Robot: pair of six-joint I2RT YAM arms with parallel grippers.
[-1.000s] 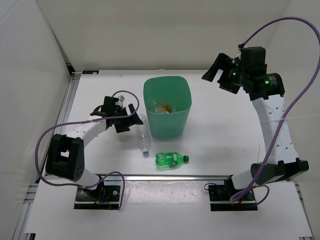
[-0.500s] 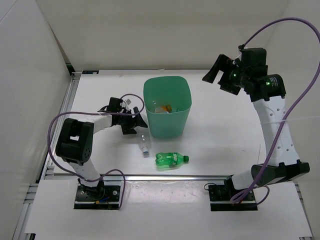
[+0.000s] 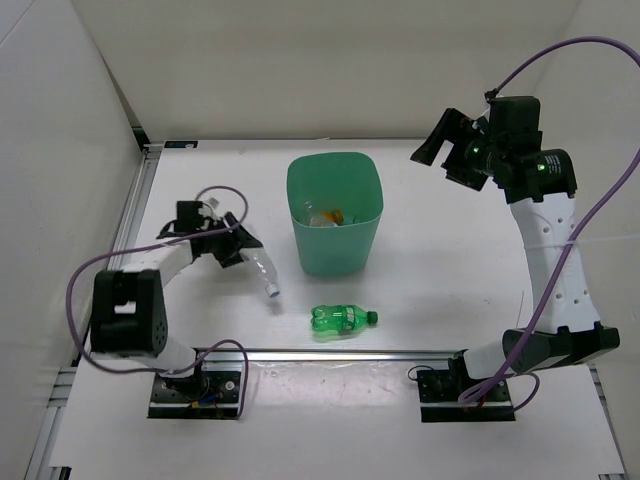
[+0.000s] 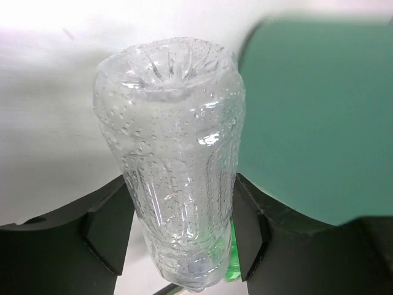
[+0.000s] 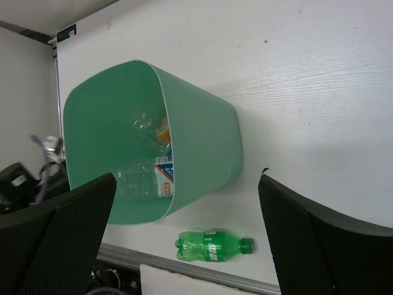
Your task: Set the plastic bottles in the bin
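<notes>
the left pincer (image 3: 236, 252) is closed on a clear bottle (image 3: 259, 273), whose long axis slants out from it. the bin (image 3: 335, 250) stands near, to this pincer's right. the right pincer (image 3: 452, 150) is open, farther away.

White table (image 3: 450, 290), faintly grained; framed by an aluminium rail (image 3: 340, 354) along the near edge and a second rail (image 3: 133, 230) down the left side; small black-and-white label (image 3: 181, 144) at the far left corner; plain white back wall (image 3: 330, 70) behind; white side panel (image 3: 60, 160) at left; lower white board (image 3: 330, 425) in front of the near rail.
</notes>
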